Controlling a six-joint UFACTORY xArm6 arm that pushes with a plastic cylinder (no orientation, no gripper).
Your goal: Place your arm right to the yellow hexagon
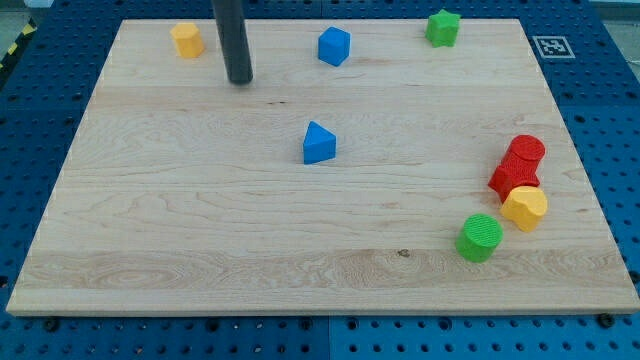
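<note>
A yellow block (186, 40), roughly hexagonal, stands near the board's top left corner. A second yellow block (524, 207), heart-shaped, sits at the view's right, touching a red block (513, 179). My tip (239, 81) rests on the board a short way to the right of the top-left yellow block and slightly lower, with a clear gap between them. The dark rod rises out of the top of the view.
A blue block (334, 46) lies right of my tip. A blue wedge-like block (319, 143) is mid-board. A green block (443, 27) sits at top right. A red cylinder (526, 152) and a green cylinder (480, 237) flank the right cluster.
</note>
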